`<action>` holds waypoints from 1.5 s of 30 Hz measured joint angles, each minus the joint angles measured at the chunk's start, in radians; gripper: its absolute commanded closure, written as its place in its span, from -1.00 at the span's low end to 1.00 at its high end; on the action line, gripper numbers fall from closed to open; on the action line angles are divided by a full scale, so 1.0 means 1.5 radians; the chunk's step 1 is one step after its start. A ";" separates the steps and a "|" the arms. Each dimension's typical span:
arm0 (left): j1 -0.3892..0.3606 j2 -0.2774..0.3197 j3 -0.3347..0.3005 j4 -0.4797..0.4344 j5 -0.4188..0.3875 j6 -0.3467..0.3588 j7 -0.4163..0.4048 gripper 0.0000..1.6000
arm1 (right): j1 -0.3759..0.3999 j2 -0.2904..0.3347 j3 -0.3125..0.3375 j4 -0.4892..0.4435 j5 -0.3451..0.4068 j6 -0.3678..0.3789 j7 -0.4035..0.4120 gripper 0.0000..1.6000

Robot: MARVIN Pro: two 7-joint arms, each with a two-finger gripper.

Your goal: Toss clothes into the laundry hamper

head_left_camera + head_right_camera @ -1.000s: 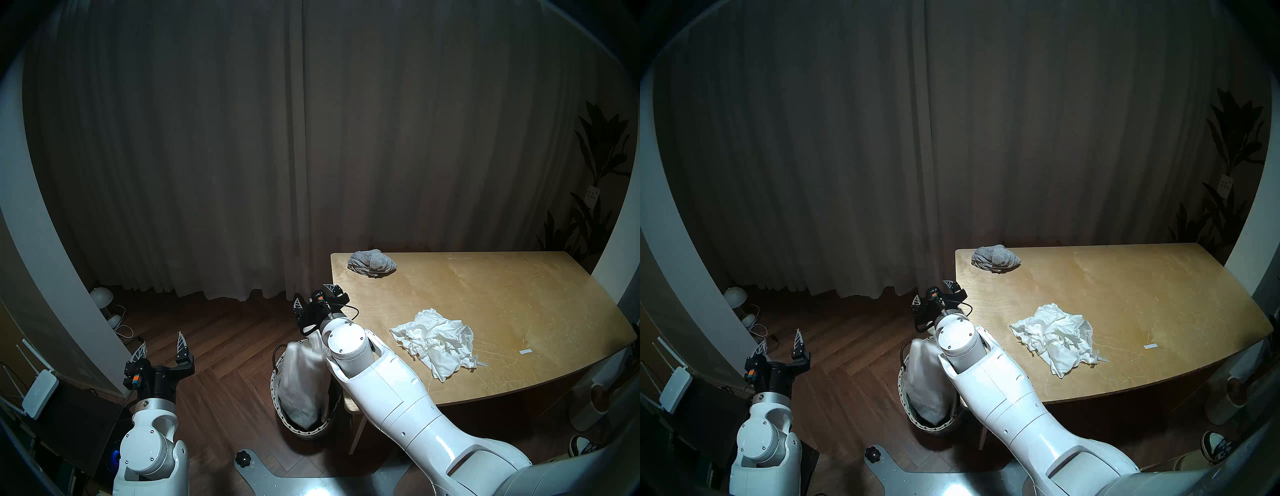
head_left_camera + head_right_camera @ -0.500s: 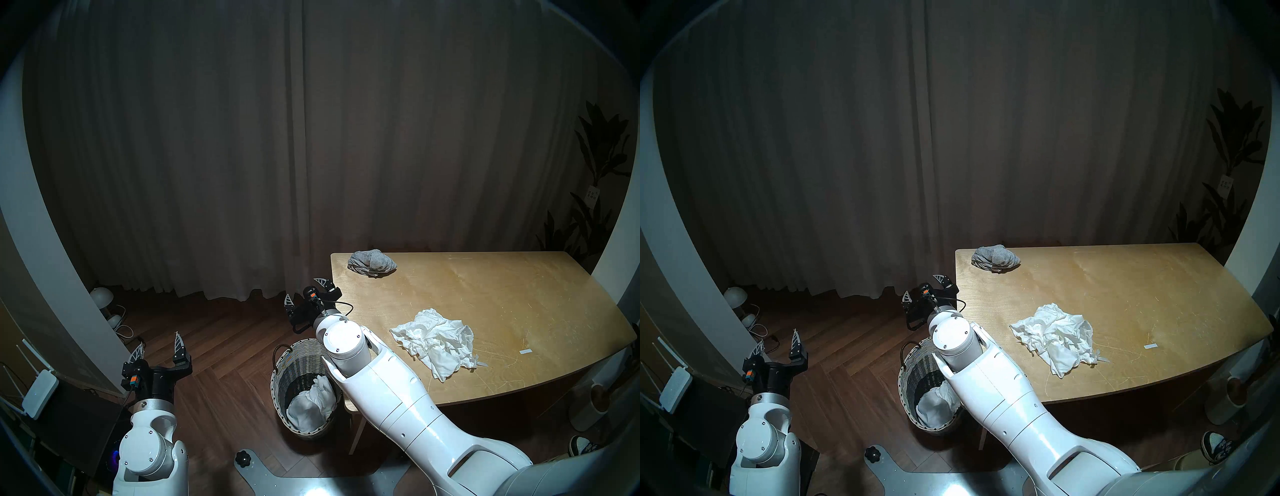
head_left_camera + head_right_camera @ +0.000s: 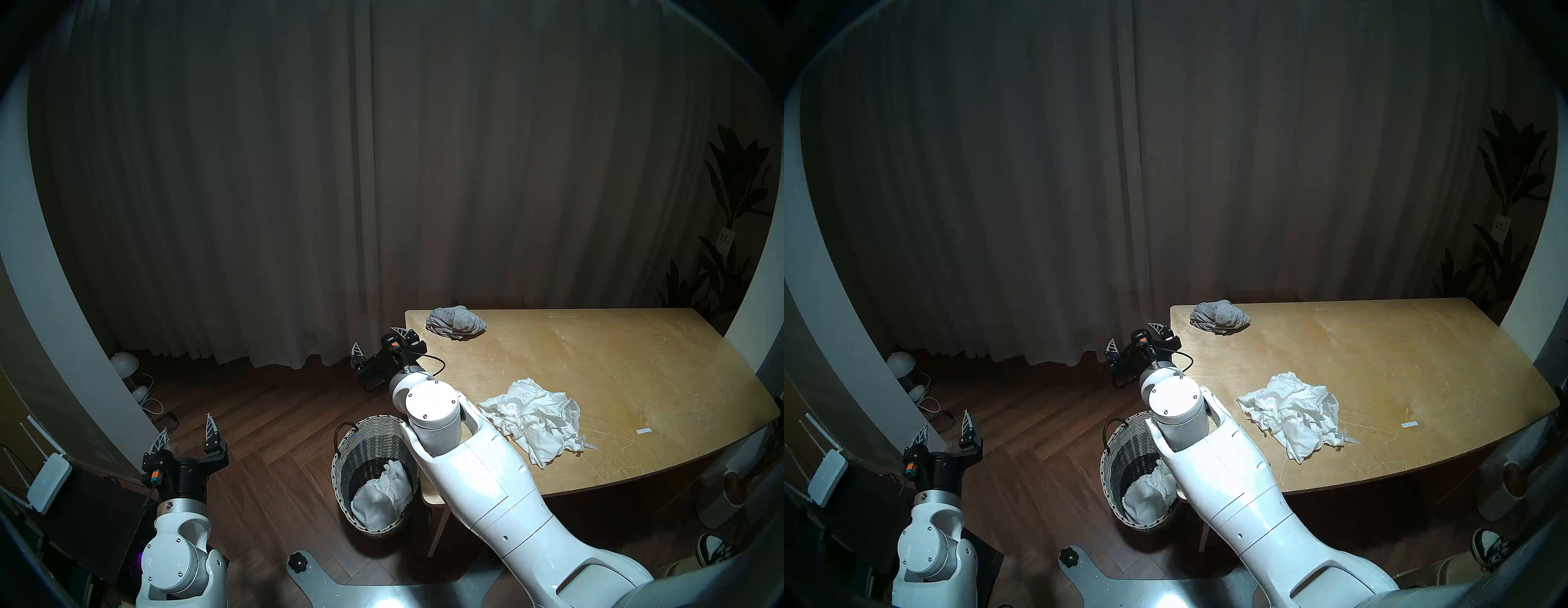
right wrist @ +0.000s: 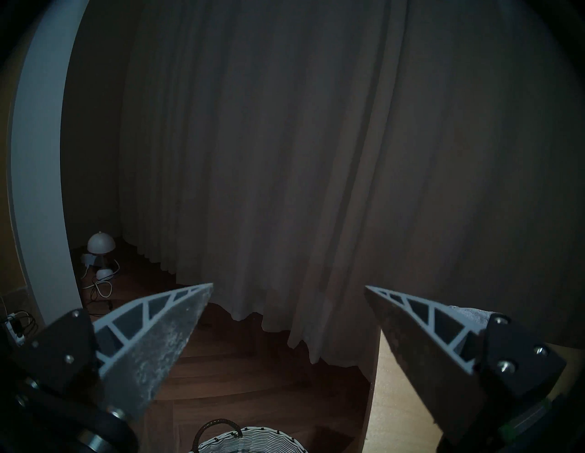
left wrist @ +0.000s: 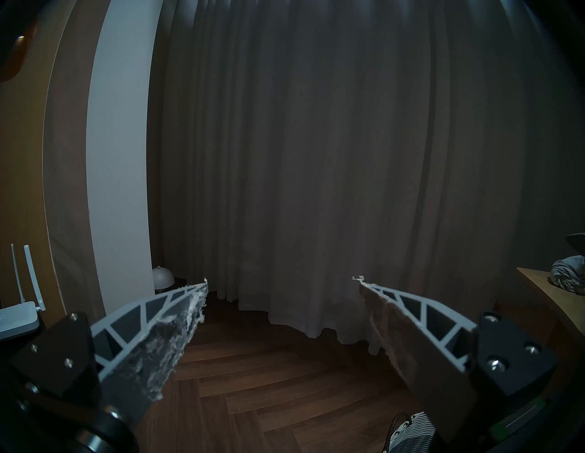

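One white garment [image 3: 382,492] lies in the hamper [image 3: 345,458]. Right gripper [image 3: 382,339], fingers spread and empty, must next reach the crumpled white garment [image 3: 534,418] on the table [image 3: 636,361].

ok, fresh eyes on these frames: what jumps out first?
The big white right arm sweeping up the middle, its open end effector empty above the wicker hamper. Next, the white garment bunched inside that hamper on the floor. Then the lit wooden table at right, with crumpled white cloth near its front and a grey bundle at its far corner.
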 measured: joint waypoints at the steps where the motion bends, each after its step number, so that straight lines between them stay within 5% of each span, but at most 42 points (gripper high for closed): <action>1: 0.002 -0.001 0.000 -0.002 0.002 0.000 0.000 -1.00 | -0.004 0.001 0.004 -0.012 0.004 0.004 0.001 -1.00; 15: 0.012 -0.012 0.023 -0.021 0.026 0.000 0.002 -1.00 | -0.019 0.012 0.074 -0.089 0.051 0.015 0.003 -1.00; 29: -0.009 -0.013 0.065 -0.043 0.066 0.010 0.010 -1.00 | -0.044 0.050 0.214 -0.183 0.122 0.015 -0.005 -1.00; 45: -0.034 -0.021 0.134 -0.057 0.122 0.052 0.043 -1.00 | -0.080 0.094 0.322 -0.205 0.188 0.031 0.038 -1.00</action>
